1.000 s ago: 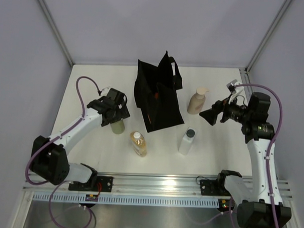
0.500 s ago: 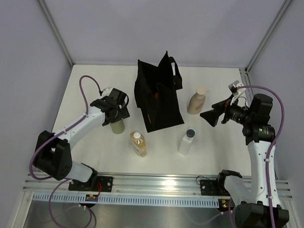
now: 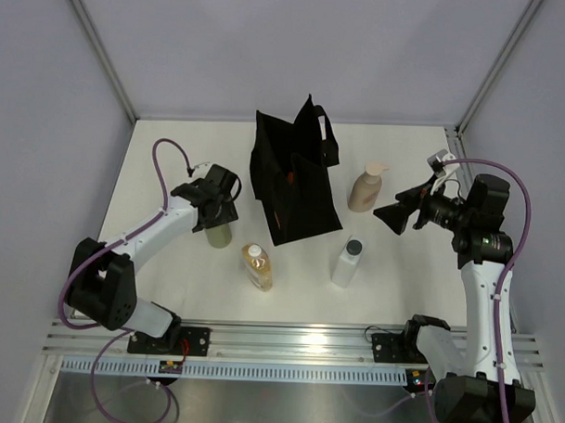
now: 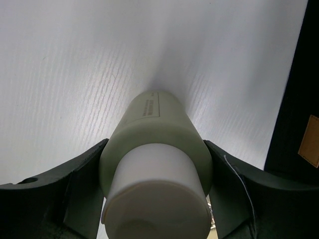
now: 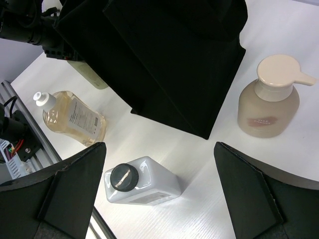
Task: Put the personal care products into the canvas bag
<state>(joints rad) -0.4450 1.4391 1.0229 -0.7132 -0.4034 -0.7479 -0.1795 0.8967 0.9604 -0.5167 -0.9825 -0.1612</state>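
The white table (image 3: 168,291) carries everything, walled in by pale panels on three sides. The canvas bag (image 3: 293,179) stands near the middle toward the far side, black and soft, with its two loop handles up and its mouth facing upward. The left arm reaches in from the near left corner, and the left gripper (image 3: 214,207) sits low over the table just left of the bag. The right arm rises on the right side, and the right gripper (image 3: 395,217) hangs above the table right of the bag, its jaws spread wide with nothing between them. Its wrist view looks down past both fingers at the bag and three bottles. The beige pump bottle (image 3: 365,188) stands upright just to the right of the bag, close to it but apart. The white bottle with black cap (image 3: 347,261) is nearer the arms, in front of the pump bottle and off the bag's near right corner. The amber bottle (image 3: 257,267) stands upright in front of the bag, its white cap on top. The pale olive bottle (image 4: 154,149) stands on the table outside the bag, to its left. The left gripper is clamped around it, one dark finger (image 4: 75,189) pressed to each side below the white cap.
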